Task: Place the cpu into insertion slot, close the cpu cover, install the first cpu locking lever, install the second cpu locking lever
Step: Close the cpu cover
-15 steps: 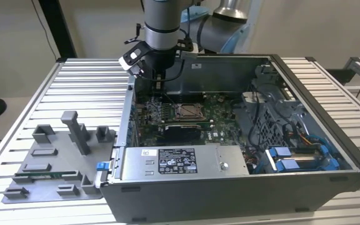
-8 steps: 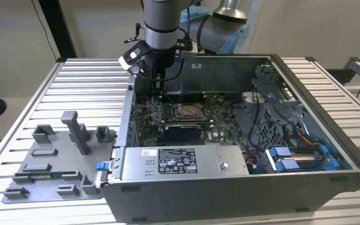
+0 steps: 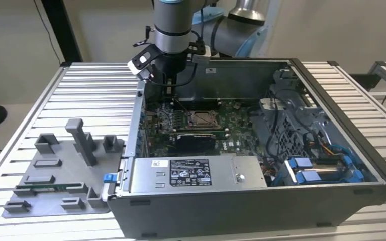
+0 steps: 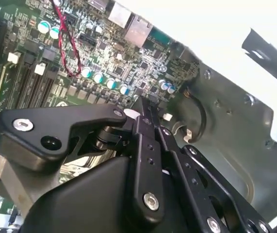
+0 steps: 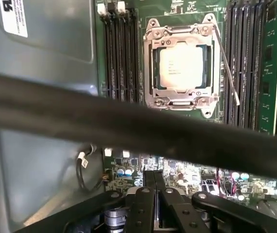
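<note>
**Q:** Where is the cpu (image 5: 182,65) found?

**A:** It is seen seated flat in the insertion slot (image 5: 207,68), silvery face up. The cpu cover (image 5: 183,36) is laid down around it, with the chip showing through its window.

**Q:** Which step is judged to be in hand?

**A:** The lever work. Placing and covering appear done. One thin wire lever (image 5: 228,73) is seen standing off along one side of the cover, apparently not latched. The state of the other lever cannot be told.

**Q:** How is the gripper (image 5: 154,175) recorded?

**A:** Its fingers are pressed together in both wrist views, and nothing is held between them. In the exterior view the gripper (image 3: 169,90) is seen inside the computer case (image 3: 381,170), over the board's far edge, apart from the slot and touching nothing.

**Q:** What is called for by the lever step?

**A:** In judgement, a narrow closed tip is needed, set against the wire, pressed down and swung under its catch. The wire is thin and springy, so slipping off is to be guarded against.

**Q:** What edges and room are noted?

**A:** The slot is flanked by memory slots (image 5: 121,53) on both sides. The case wall (image 5: 46,73) rises nearby, and a black cable (image 5: 128,121) crosses the first wrist view between the gripper and the slot. Open room is found above the cover.
</note>
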`<act>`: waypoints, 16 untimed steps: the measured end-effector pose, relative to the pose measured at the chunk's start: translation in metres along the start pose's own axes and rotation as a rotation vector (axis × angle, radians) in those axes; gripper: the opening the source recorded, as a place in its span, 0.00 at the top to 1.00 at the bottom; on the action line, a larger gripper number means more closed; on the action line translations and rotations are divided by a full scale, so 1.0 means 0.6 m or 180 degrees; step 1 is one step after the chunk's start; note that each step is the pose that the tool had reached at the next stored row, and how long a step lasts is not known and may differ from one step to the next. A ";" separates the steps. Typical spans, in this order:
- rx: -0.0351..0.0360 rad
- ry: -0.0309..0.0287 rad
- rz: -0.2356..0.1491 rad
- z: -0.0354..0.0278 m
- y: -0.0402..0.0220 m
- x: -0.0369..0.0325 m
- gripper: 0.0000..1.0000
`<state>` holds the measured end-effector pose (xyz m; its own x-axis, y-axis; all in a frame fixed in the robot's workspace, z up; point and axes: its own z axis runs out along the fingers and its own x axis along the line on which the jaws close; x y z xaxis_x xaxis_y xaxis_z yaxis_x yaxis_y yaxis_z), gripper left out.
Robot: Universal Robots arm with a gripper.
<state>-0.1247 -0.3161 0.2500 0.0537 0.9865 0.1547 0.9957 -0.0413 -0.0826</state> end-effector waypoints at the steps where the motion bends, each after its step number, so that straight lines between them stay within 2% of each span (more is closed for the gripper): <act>1: 0.0001 0.0000 0.0000 0.001 -0.002 0.000 1.00; 6: 0.0001 0.0003 0.0000 0.010 -0.002 0.000 1.00; 8: 0.0002 0.0011 -0.0001 0.013 -0.002 0.000 1.00; 13: 0.0006 0.0063 -0.0004 0.013 0.004 0.001 1.00; 16: 0.0026 0.0094 -0.0003 0.013 0.010 0.001 1.00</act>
<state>-0.1195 -0.3144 0.2422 0.0549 0.9814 0.1837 0.9951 -0.0387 -0.0905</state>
